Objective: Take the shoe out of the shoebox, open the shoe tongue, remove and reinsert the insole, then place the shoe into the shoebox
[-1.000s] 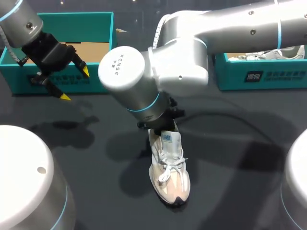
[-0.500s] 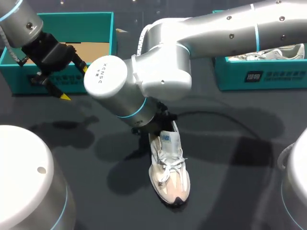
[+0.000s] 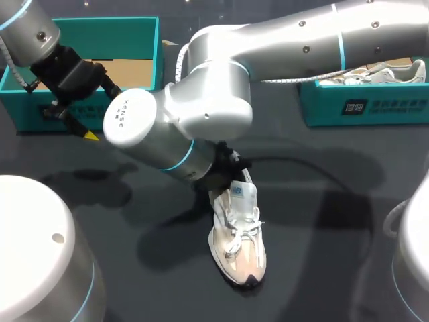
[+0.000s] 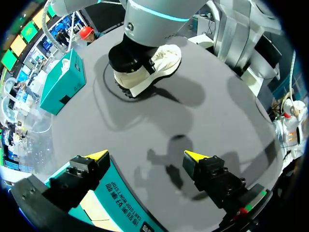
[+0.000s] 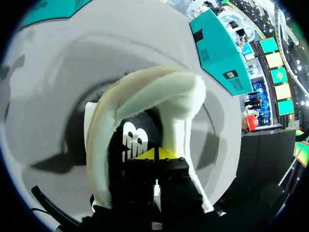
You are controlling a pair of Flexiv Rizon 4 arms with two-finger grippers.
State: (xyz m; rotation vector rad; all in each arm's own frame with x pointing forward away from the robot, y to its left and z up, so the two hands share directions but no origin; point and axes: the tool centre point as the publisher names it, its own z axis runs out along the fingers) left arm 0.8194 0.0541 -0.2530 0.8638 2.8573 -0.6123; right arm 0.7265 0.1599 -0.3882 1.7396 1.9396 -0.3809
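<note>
- Where my left tool (image 3: 102, 115) hangs over the front wall of the teal cardboard shoebox (image 3: 94, 30), its fingers stand wide apart, holding nothing.
- Near the middle, the cream lace-up sneaker (image 3: 238, 248) stands on the dark table (image 3: 322, 221), toe towards me.
- My right tool (image 5: 155, 153) is down in the sneaker's heel opening with its tips pressed together; I cannot tell what they pinch.

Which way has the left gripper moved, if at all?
No, it hasn't: the left gripper stays over the same spot on the left box's front wall.
</note>
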